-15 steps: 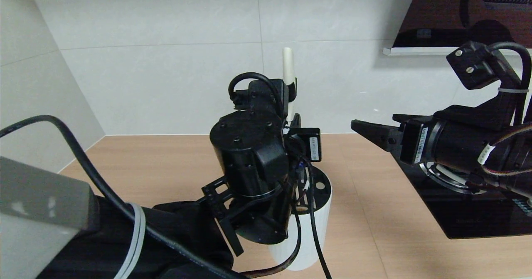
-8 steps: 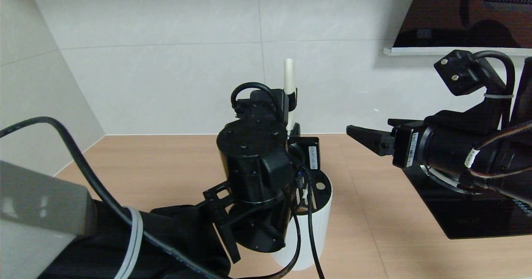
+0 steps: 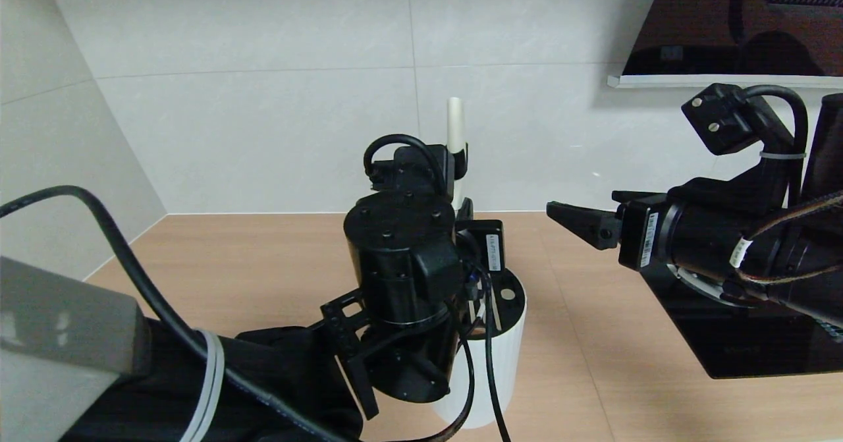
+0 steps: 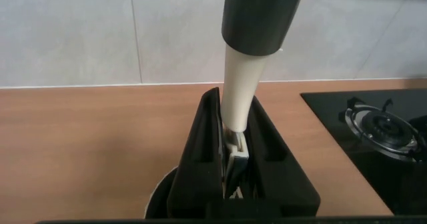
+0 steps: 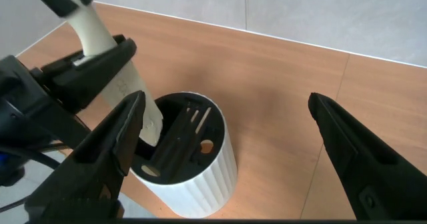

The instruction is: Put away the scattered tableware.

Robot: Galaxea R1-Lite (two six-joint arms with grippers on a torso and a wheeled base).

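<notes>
My left gripper [image 3: 461, 165] is shut on a utensil with a cream handle [image 3: 455, 122] that stands upright above a white ribbed holder [image 3: 504, 350] with a black slotted top. In the left wrist view the fingers [image 4: 212, 159] clamp the cream handle [image 4: 240, 84] just above the holder's dark top [image 4: 159, 199]. The right wrist view has the utensil's [image 5: 100, 37] lower end reaching into the holder [image 5: 200, 184]. My right gripper [image 3: 579, 218] hovers open to the right of the holder, its fingers [image 5: 113, 151] spread wide.
A black gas cooktop [image 3: 744, 343] lies on the wooden counter [image 3: 250, 257] at the right, its burner [image 4: 383, 127] near the holder. A dark range hood [image 3: 718, 20] hangs at the upper right. A tiled wall closes the back and left.
My left gripper has lowered the utensil a little toward the holder. The right arm has shifted slightly left and down.
</notes>
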